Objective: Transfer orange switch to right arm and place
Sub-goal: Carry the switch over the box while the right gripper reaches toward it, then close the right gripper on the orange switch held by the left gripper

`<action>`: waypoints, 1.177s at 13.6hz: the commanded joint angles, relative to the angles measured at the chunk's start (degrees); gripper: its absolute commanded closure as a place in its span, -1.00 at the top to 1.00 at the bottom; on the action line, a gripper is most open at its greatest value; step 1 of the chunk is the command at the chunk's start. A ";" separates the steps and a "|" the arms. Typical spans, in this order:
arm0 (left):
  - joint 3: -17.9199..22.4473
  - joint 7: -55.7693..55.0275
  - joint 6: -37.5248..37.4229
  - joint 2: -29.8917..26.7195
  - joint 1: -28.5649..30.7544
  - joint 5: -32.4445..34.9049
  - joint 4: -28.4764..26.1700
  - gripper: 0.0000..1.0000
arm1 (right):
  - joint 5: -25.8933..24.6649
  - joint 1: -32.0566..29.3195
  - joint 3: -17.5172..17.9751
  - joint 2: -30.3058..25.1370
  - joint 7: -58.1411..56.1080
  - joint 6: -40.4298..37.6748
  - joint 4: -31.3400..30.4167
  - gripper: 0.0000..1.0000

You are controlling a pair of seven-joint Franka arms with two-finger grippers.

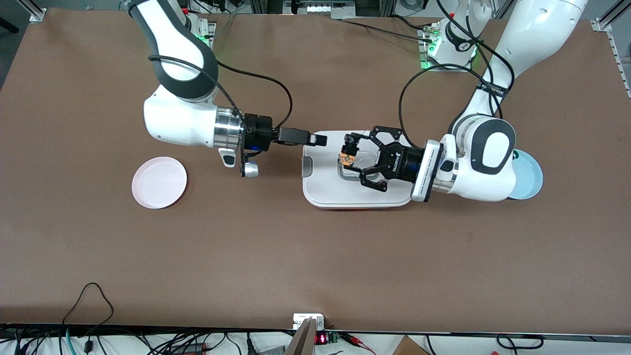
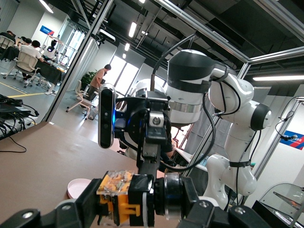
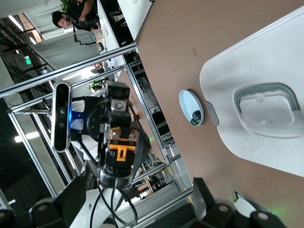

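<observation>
On the side of the right arm's end of the table I see the pink plate (image 1: pixel 159 182), with nothing on it; I think it is where the part should go at the end. Next comes my right gripper (image 1: pixel 319 140), held level over the edge of the white box (image 1: pixel 355 195), its slim fingers standing apart. They point at the part, so I judge that the arm is lined up to take it.

The orange switch (image 1: pixel 347 157) is in the air over the lid of the white box, not on the table. My left gripper (image 1: pixel 352 154) is clamped on it, and the left wrist view shows the claw fingers (image 2: pixel 78 209) pressing the switch from both ends. The side of the part looks toward the right gripper, I think so that it has something to take.

The two grippers are near but not touching, so the handover is not yet done. The blue plate (image 1: pixel 532 177) lies partly under the left arm.
</observation>
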 commanded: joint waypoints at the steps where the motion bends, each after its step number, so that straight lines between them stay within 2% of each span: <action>1: -2.52 1.79 4.48 -1.27 0.08 -1.92 -1.12 -0.31 | 2.39 1.20 -0.24 2.19 1.35 2.80 3.53 0.94; 5: -2.88 1.44 4.94 -1.18 0.17 -3.06 -1.12 -0.31 | 4.59 2.87 -0.24 3.78 1.44 6.15 5.29 0.88; 10: -2.79 1.09 4.94 -1.18 0.08 -3.15 -1.04 -0.31 | 6.35 2.87 -0.24 5.01 1.53 6.24 7.23 0.79; 16: -2.88 0.92 4.94 -1.27 0.08 -3.15 -1.04 -0.31 | 6.35 2.52 -0.32 5.54 1.53 6.24 7.67 0.48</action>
